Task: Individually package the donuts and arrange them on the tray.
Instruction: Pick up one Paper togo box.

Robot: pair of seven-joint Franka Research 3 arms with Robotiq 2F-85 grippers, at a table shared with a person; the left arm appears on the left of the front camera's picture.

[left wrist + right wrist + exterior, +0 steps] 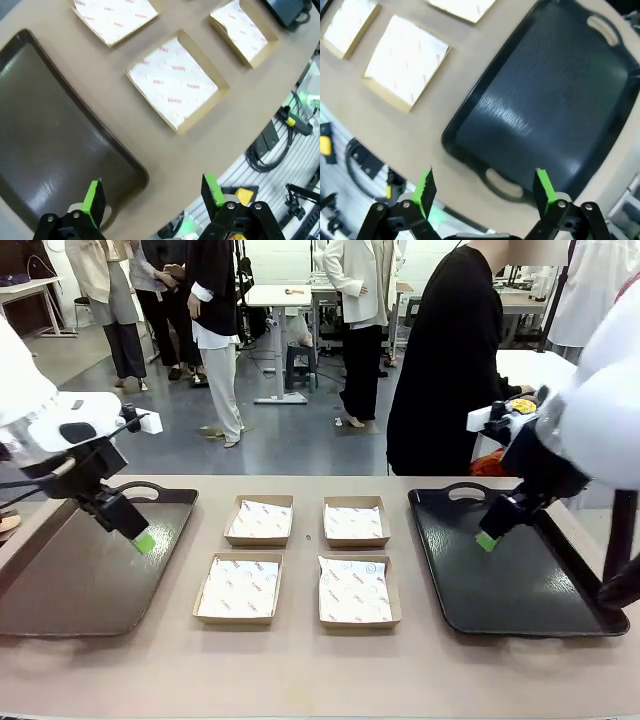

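Cardboard boxes (260, 520), four and paper-lined, sit between the left tray (70, 580) and right tray (545, 585), with the left gripper (153, 195) and right gripper (485, 187) hovering each over its own tray, both spread wide.

A robotics lab or open workroom rather than a home; a wide grey floor (300, 440) stretches to the far side, where white work tables (285, 295) stand on metal legs with a stool (300, 365) beneath; a white robot arm (60, 425) at left and another (600, 410) at right flank the near brown table (320, 670); black cables (260, 147) lie coiled below the table's edge.
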